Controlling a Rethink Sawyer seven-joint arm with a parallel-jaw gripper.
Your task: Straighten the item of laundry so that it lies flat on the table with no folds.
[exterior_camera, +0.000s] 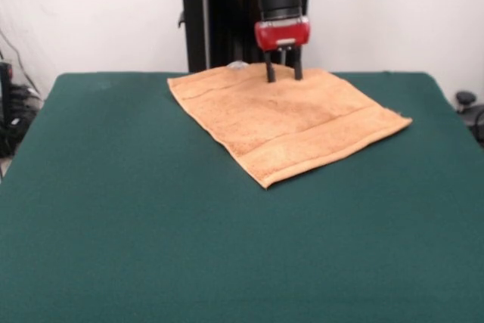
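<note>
The orange-tan terry towel (283,120) lies spread on the dark green table (151,209), toward its far side and a little right of centre. It is turned like a diamond, with woven border bands along its near-right and far-left edges. It looks flat, with no fold showing. A small pale patch that may be its label (237,66) shows at its far edge. My gripper (283,78) comes down at a slant from the red and black arm over the towel's far corner. Its two dark fingers (270,73) stand a little apart, with tips at or just above the cloth, and hold nothing.
The robot's black pedestal (219,28) stands behind the table's far edge. Cables and dark gear (11,111) sit off the table's left side, and a small black object (465,100) sits off its right side. Bare green cloth (227,262) surrounds the towel.
</note>
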